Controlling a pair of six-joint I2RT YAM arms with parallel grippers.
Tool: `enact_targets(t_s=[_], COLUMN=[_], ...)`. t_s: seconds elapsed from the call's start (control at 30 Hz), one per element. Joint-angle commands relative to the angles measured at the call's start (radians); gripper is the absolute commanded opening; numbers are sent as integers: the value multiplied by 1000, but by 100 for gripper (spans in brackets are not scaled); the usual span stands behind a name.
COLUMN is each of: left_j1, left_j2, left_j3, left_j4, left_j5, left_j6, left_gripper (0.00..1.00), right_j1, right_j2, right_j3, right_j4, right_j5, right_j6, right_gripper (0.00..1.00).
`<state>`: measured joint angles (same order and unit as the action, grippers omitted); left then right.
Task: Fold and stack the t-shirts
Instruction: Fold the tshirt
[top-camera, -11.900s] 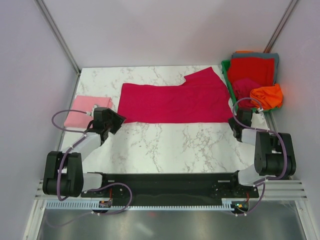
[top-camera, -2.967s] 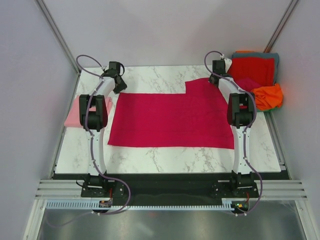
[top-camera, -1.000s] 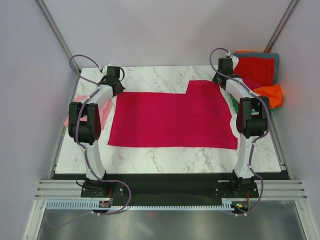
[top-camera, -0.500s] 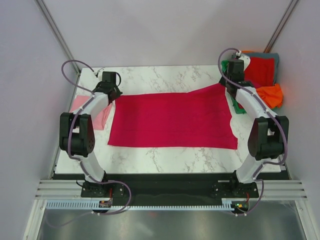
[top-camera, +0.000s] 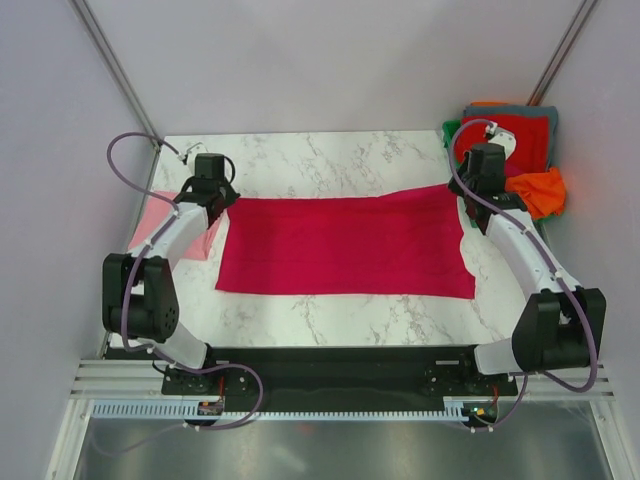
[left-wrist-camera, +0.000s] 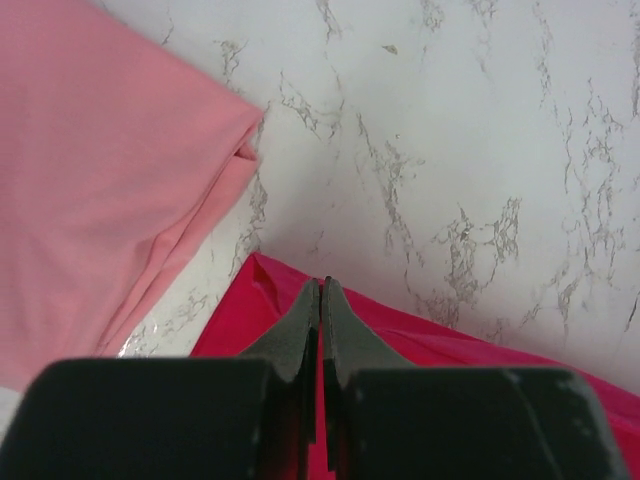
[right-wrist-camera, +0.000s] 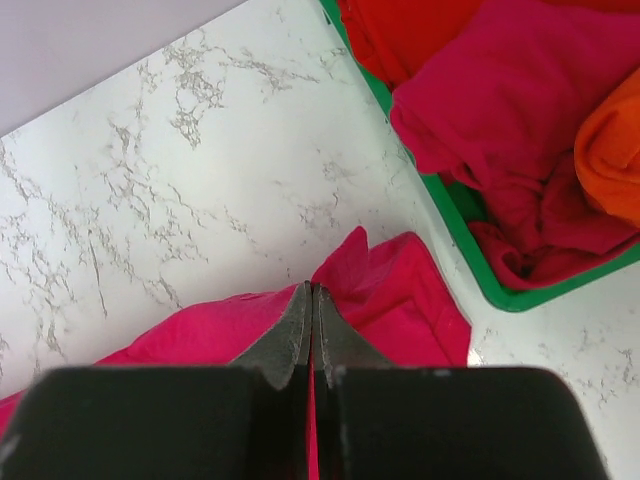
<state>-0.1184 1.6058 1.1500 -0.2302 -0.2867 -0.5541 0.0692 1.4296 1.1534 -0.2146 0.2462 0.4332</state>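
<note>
Mid-fold, by the look of it. At far left, shows one light pink t-shirt (top-camera: 160, 228) already folded into a rectangle on the marble table (top-camera: 340, 315), just beside the work. Finds the left gripper (left-wrist-camera: 320, 287) pinched fully shut on the far-left corner of the crimson t-shirt (top-camera: 345, 245), with no gap between the jaws. Across the centre, has that crimson t-shirt lying as a wide rectangle, flat except for its whole far side, lifted off the table between the grippers. Finds the right gripper (right-wrist-camera: 311, 290) likewise clamped tight on the far-right corner, with cloth peaked up at its tips. At far right, leaves red, magenta, orange and grey t-shirts (top-camera: 505, 140) heaped unfolded in and over the green bin (right-wrist-camera: 452, 208). Puts the job well short of half done: one folded, one in hand, several to go.
</note>
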Motion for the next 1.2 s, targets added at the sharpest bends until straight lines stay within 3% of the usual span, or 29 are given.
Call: enact_targets(t_s=[0.0,0.57,0.77,0.87,0.9,0.93,0.97,1.03,1.07,1.17], left_j1=[0,0,0,0,0,0,0,0,0,0], left_j2=[-76,-172,-213,-257,-288,-303,-322,-394,-418,-516], left_j3=[-38,-200,-283,-340,-355,-380,-394,-441,-456,-493], left_j4=[22,8,11,19,20,17,17,15,15,-1], left_j5=[-28,-23,-12,7,12,18,27,35,29,35], left_j6=[-6,-9,-46,-64,-64,-61,-56,-55,-59,-50], left_gripper=[2,2,2,2,3,7,20,35,62,72], right_j1=[-3,-3,-2,-2,-3,-3,-2,-3,-2,-3], right_j2=[-87,-349,-512,-631,-665,-701,-769,-831,-863,-806], right_j3=[-61,-313,-501,-595,-616,-638,-673,-698,-705,-663], right_j4=[4,-55,-40,-32,-28,-28,-25,-20,-13,-9], right_j5=[-30,-36,-1,22,30,36,41,64,62,6], right_j6=[-2,30,102,159,186,196,203,205,196,142], right_gripper=[0,0,0,10,29,37,43,52,56,58])
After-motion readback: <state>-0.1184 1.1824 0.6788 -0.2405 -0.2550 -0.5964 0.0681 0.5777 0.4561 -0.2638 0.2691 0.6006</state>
